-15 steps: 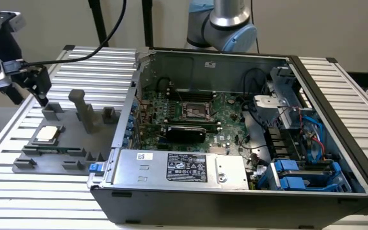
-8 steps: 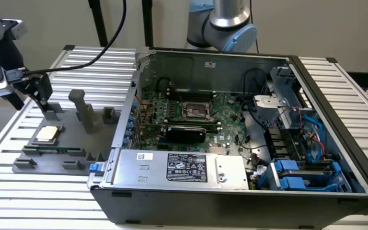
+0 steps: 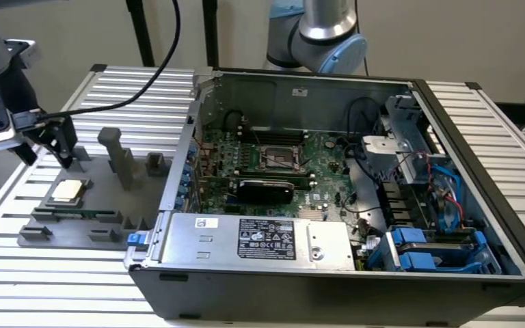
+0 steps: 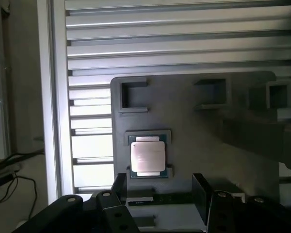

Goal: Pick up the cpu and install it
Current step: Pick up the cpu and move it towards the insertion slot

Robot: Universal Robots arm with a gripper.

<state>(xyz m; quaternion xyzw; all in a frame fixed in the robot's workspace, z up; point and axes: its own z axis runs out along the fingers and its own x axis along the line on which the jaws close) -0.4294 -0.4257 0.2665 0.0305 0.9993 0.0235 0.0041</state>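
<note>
Wrist view, cpu (image 4: 148, 158) nested in fixture (image 4: 184, 121), exterior view, motherboard socket (image 3: 279, 160)

Slatted aluminium worktop (image 3: 491, 137): grey fixture plate (image 3: 107, 198) by one edge, open PC case (image 3: 335, 290) touching it.

No text can be read. The power supply (image 3: 244, 239) on the near side bears a black label (image 3: 267, 240) and a white sticker (image 3: 207, 223), both illegible. The cpu (image 4: 148, 156) shows no readable marking.
</note>
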